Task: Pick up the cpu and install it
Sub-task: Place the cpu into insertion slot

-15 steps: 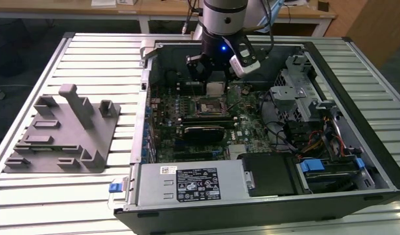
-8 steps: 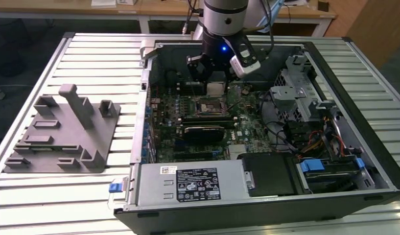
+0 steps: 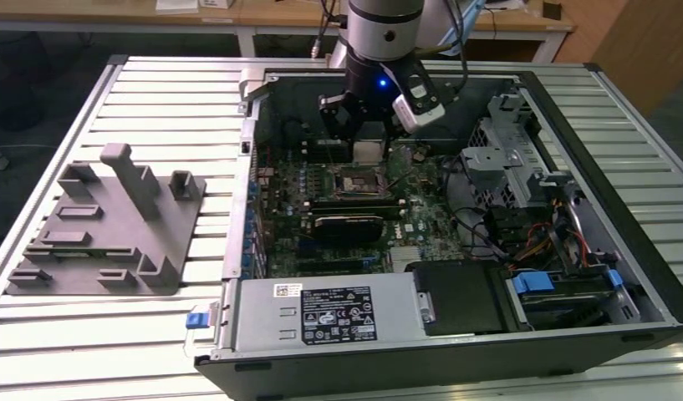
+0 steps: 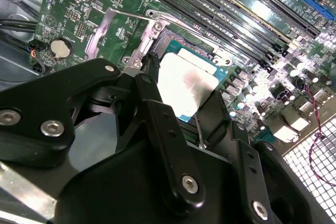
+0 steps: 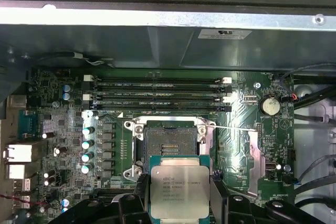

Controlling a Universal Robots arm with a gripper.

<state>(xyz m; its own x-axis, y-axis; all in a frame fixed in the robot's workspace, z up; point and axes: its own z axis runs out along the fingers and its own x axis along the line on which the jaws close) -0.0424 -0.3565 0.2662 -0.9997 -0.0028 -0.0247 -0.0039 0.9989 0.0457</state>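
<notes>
Gray slotted holder [image 3: 107,225] sat on the table, well off to the exterior view's left of the socket [image 3: 358,180] and outside the computer case [image 3: 453,355]. The socket lay open on the green board, with its metal frame [image 4: 107,30] swung up beside it. The gripper [image 3: 367,144] hung directly over the socket, clenched on the cpu [image 3: 367,152], with a black finger [image 5: 140,190] against each of two opposite edges. In the first wrist view the cpu overlapped one edge of the socket, silver top showing. Whether it touched the socket could not be told. A metal cage [image 3: 508,146] stood to the exterior view's right of the socket.
</notes>
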